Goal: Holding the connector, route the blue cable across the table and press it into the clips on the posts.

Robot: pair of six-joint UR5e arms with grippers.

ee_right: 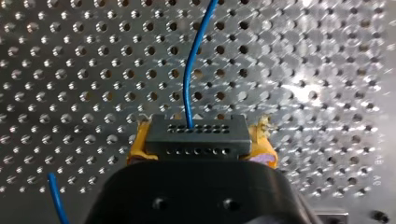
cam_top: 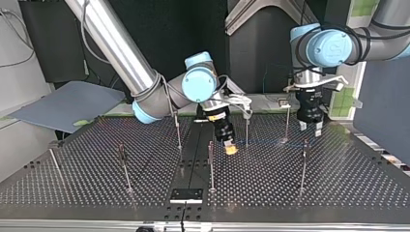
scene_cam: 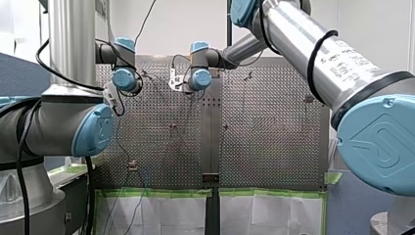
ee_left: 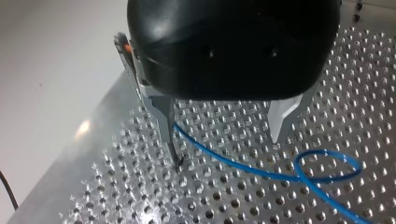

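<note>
Yellow pads (ee_right: pixel 137 147) of my right end effector (ee_right: pixel 201 142) were clamped on the dark connector (ee_right: pixel 194 134) over the perforated bench (ee_right: pixel 70 70) near its middle, and the blue cable (ee_right: pixel 188 70) ran out of the connector's face and away across the holes. My left end effector (ee_left: pixel 226 149) stood with its metal fingers (ee_left: pixel 163 116) spread wide, both tips well above the bench, while the cable passed between them and curled into a flat loop just beyond. Thin posts (cam_top: pixel 211 166) stood upright around both end effectors.
</note>
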